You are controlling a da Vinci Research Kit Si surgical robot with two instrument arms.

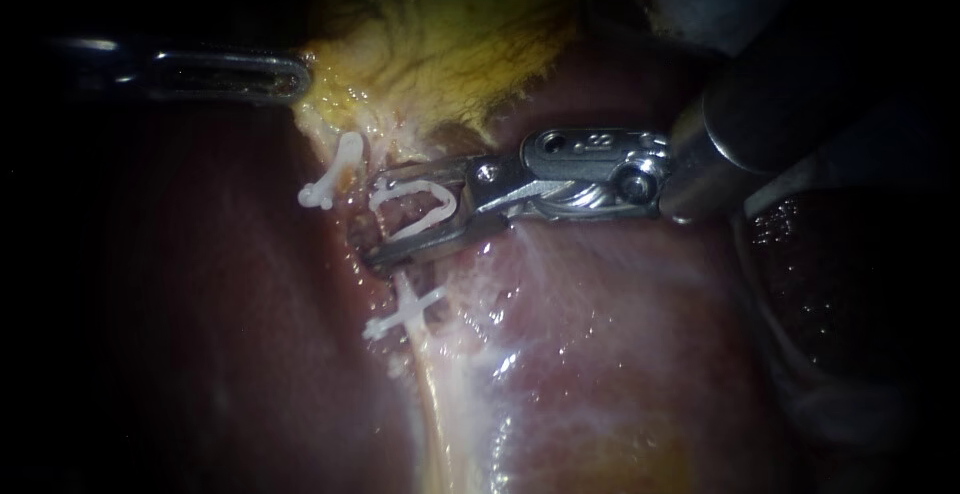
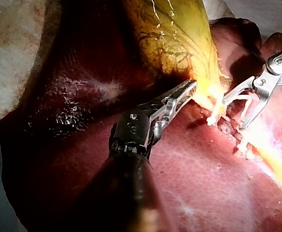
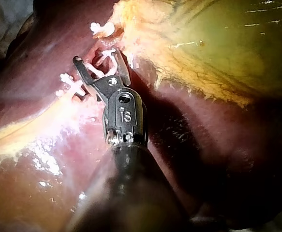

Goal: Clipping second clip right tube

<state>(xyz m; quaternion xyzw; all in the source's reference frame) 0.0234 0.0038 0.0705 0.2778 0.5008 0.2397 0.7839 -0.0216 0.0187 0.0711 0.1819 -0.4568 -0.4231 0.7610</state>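
Note:
My right instrument (image 1: 375, 216) comes in from the right. Its jaws stand apart and carry a white clip (image 1: 410, 209), its legs still spread, astride a pale tube (image 1: 437, 394) just below the gallbladder (image 1: 440, 34). One white clip (image 1: 335, 172) sits closed above the jaws and another (image 1: 405, 314) below them. In the right wrist view the jaws (image 3: 96, 57) hold the spread clip (image 3: 104, 63) between the two closed ones. My left instrument (image 1: 290, 79) is shut on the gallbladder's pale lower edge; the left wrist view shows its jaws (image 2: 193, 87) pinching that edge.
Dark red liver (image 1: 600, 334) lies all around the tube, with a glistening pale band running down from the clips. The right instrument's thick shaft (image 1: 780, 104) fills the upper right. A dark lobe edge (image 1: 840, 284) rises at the right.

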